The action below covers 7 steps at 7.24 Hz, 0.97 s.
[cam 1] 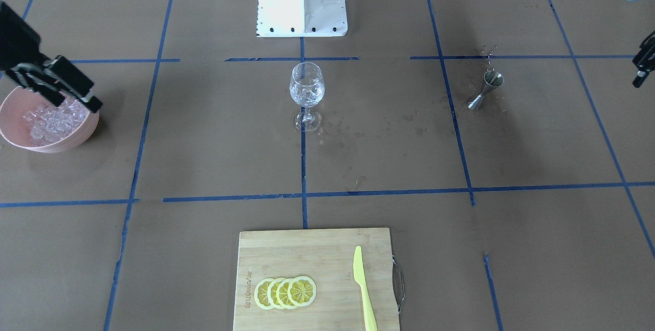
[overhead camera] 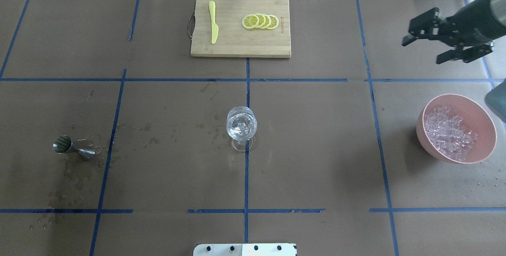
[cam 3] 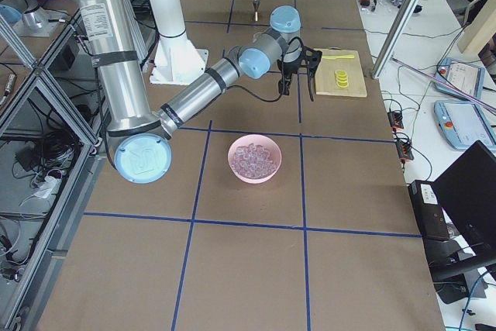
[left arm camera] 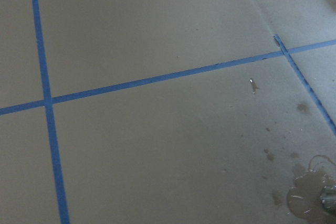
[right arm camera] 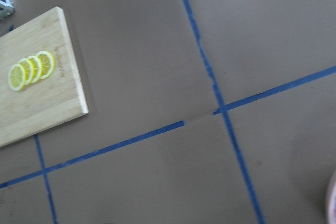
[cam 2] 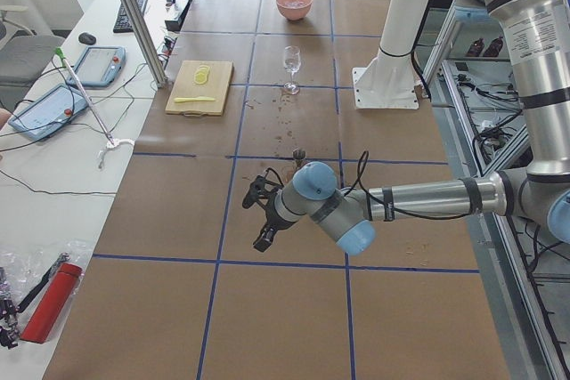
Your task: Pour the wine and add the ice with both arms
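your right gripper hangs spread and empty up by the bowl, likely staged to fetch ice; left gripper sits out wide, spread too.

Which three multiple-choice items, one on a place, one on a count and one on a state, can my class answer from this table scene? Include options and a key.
1. Where does the yellow knife lie? A on the cutting board; B in the pink bowl; C beside the jigger.
2. How many lemon slices lie there? A two; B four; C six.
3. How is the right pincer? A open, empty; B shut on the glass; C shut on a slice.
Key: 1 A, the knife rests on the board's wood; 2 B, four overlapping rounds show; 3 A, its jaws stand apart with nothing between.
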{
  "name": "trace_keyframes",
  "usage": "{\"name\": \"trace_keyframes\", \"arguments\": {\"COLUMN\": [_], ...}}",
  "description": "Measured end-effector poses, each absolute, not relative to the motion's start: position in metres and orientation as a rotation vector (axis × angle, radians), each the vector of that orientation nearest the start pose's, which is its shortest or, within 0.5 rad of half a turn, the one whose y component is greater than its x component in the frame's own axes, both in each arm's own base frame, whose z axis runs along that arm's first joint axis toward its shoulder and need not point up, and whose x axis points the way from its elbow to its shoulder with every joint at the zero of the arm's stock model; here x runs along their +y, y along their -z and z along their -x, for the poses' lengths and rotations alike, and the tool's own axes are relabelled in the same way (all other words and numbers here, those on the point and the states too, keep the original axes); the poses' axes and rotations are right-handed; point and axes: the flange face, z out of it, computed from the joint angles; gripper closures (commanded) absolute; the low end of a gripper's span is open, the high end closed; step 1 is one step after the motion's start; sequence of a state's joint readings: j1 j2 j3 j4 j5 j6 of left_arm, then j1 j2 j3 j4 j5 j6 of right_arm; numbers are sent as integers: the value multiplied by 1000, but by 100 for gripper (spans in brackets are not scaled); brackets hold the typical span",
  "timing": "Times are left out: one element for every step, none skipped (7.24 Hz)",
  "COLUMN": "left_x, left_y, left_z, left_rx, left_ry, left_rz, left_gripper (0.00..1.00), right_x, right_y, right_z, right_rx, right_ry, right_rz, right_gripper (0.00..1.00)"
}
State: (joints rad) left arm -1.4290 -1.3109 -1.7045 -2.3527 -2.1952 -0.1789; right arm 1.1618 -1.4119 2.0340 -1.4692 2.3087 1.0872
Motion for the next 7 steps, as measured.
{"name": "trace_keyframes", "arguments": {"left_x": [-446,-472,-488,-494,-489,-481,-472], "left_y": [-613,-594,-572,-556,-554,-558,-560], "left_z": [39,60,80,95,103,102,98], "left_rx": [653,637,645,666,711,763,794], "left_ry": [-172,-165,-150,-131,-119,-117,-125], "left_rz": [-490,-430,-369,-315,-271,-245,-239], "left_gripper": [0,0,0,0,0,0,0], "right_x": [-491,-490,-490,-489,-487,-482,-478], "right_y": [-389,-424,-448,-468,-485,-497,-504], "right_z": [101,60,22,-10,-35,-49,-55], "right_rx": [-919,-855,-806,-776,-763,-762,-761], "right_ry": [-283,-214,-156,-113,-85,-66,-44], "right_rz": [-62,-80,-84,-79,-70,-54,-41], "right_gripper": [0,0,0,0,0,0,0]}}
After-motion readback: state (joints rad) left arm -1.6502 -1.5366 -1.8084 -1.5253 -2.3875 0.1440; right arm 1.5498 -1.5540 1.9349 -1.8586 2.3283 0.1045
